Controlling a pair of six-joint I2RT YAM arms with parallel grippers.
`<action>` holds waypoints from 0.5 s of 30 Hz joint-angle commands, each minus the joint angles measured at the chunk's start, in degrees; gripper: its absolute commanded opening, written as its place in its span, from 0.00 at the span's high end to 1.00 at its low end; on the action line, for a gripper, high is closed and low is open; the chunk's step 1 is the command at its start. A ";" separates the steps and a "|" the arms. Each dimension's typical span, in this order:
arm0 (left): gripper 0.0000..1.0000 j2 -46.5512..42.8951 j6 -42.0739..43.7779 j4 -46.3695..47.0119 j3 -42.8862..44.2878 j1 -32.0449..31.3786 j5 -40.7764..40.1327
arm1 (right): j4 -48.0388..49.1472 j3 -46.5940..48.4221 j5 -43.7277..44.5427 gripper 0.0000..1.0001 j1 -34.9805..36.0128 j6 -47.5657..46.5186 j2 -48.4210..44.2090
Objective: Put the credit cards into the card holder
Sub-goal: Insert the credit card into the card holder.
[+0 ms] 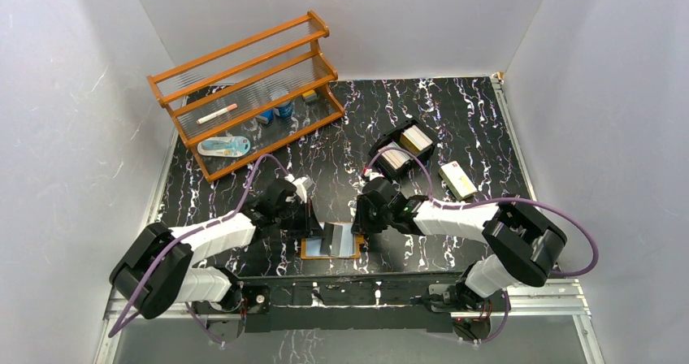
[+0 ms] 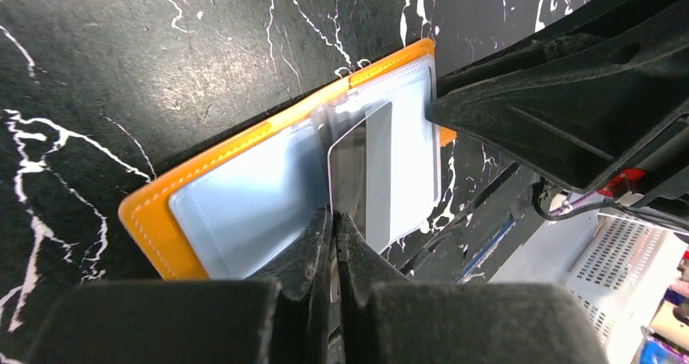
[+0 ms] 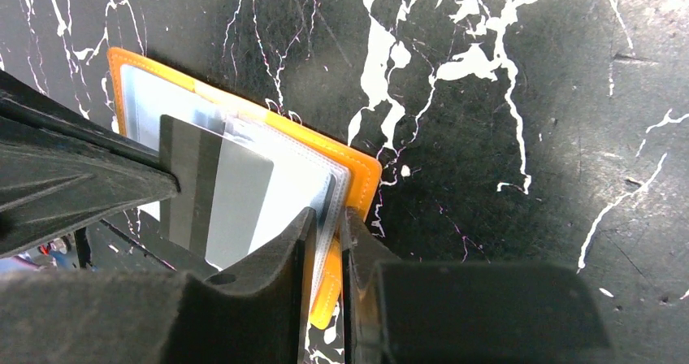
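The black marbled surface point(image 1: 455, 112) carries a wooden rack point(image 1: 244, 96) at the far left. Right of centre is a black tray point(image 1: 375, 149) with the waiting cards point(image 1: 416, 140) standing edge-on in its two compartments. A cream box point(image 1: 457, 179) lies just beside the tray. Both arms reach in to the near middle, where the card holder point(image 1: 345, 244) lies open and flat, orange cover down and clear pockets up.

The step in hand looks like the insertion of a single card. The right claw point(image 3: 327, 218) is clenched on the card holder's right edge, apparently pinching the clear sleeve point(image 3: 301, 181) there to steady it. Whether it grips the plastic alone or the cover too, I cannot tell. The left claw point(image 2: 334, 218) is clenched on the left edge of a grey card point(image 2: 366, 173), which lies across the sleeves close to the spine. The plastic is transparent, so I cannot tell whether the card's far edge is already inside a pocket.

The next move probably calls for a slow, straight push across the card's width, flat and square to the pocket mouth, with the right claw pinning the holder. The thin sleeve may buckle or the card may skew. Once the card is seated, the left claw can release and go to the tray for another.
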 commanded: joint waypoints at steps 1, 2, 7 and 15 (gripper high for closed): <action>1.00 2.19 2.06 -1.83 0.74 0.11 4.12 | -0.47 1.06 1.78 0.76 -0.30 -1.39 0.85; 1.00 2.37 2.14 -1.89 0.80 0.16 3.92 | -0.47 1.03 1.76 0.76 -0.35 -1.39 0.81; 1.00 2.90 -1.19 0.95 0.43 0.09 2.94 | -0.06 0.95 1.42 0.76 -0.34 -0.70 0.95; 0.75 1.40 -8.56 4.55 -1.03 0.10 1.47 | -3.28 2.39 1.44 0.73 -0.30 1.03 -1.31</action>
